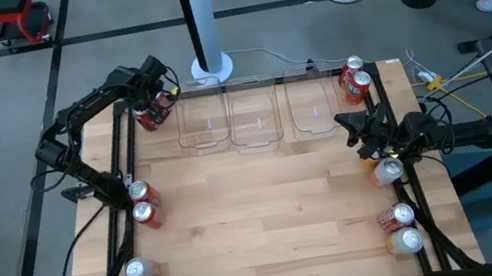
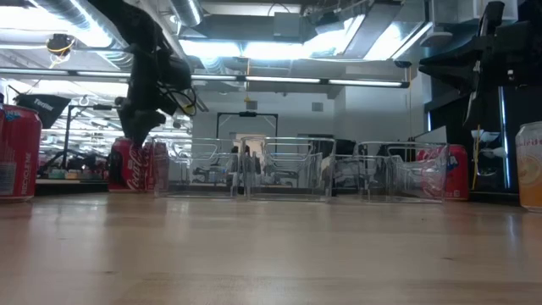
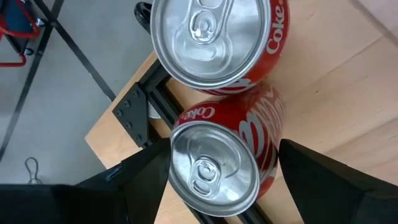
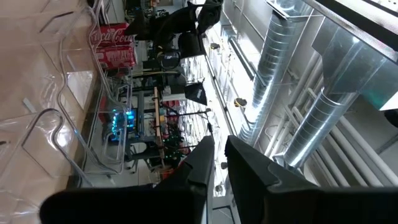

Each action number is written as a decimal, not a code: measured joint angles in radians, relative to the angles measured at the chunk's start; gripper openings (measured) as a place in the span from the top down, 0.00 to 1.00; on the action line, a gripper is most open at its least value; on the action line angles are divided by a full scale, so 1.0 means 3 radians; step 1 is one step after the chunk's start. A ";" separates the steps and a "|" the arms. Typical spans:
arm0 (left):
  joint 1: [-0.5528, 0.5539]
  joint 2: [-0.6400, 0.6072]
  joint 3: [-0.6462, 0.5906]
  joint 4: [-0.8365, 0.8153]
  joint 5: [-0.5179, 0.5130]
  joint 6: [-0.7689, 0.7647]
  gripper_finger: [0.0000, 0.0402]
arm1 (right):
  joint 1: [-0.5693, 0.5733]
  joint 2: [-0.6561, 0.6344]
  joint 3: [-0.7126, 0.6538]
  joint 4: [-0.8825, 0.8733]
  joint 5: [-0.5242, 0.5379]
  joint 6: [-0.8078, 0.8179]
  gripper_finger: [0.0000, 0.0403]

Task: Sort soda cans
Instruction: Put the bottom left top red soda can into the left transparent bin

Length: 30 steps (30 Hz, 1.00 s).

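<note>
In view of our left wrist camera, a red soda can with a silver top [image 3: 214, 169] sits between the spread fingers [image 3: 134, 180] of our left gripper [image 1: 156, 103], which straddles it without clamping; a second red silver-topped can [image 3: 214, 40] stands touching it. Both cans are at the far left corner of the pale wooden table [image 1: 270, 215], just left of three clear plastic rectangular bins [image 1: 252, 116] lined along the far edge. Our right gripper [image 1: 346, 126] hovers near the right edge, beside the rightmost bin, its fingers closed on nothing. More red cans [image 1: 143, 202] stand along the left edge, a red pair [image 1: 354, 80] occupies the far right corner, and pale orange-marked cans [image 1: 389, 170] line the right edge.
</note>
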<state>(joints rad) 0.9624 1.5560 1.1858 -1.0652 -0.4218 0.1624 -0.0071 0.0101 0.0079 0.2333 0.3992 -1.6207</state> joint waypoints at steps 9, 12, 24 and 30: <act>-0.0002 0.0075 0.0009 -0.0068 -0.0028 0.0085 0.28 | 0.0000 0.0000 0.0001 -0.0027 0.0000 0.0000 0.88; 0.0000 0.0075 0.0009 -0.0080 -0.0022 0.0079 0.28 | 0.0000 0.0000 0.0001 -0.0029 0.0000 0.0000 0.88; -0.0169 0.0007 0.0000 -0.0192 0.0098 -0.0065 0.28 | 0.0000 0.0000 0.0001 -0.0020 0.0000 0.0000 0.88; -0.0187 -0.0006 -0.0001 -0.0209 0.0111 -0.0163 0.28 | 0.0000 0.0000 0.0001 -0.0019 0.0000 0.0000 0.88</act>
<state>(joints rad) 0.9062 1.5541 1.1854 -1.1278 -0.3884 0.1135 -0.0071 0.0101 0.0081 0.2276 0.3992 -1.6207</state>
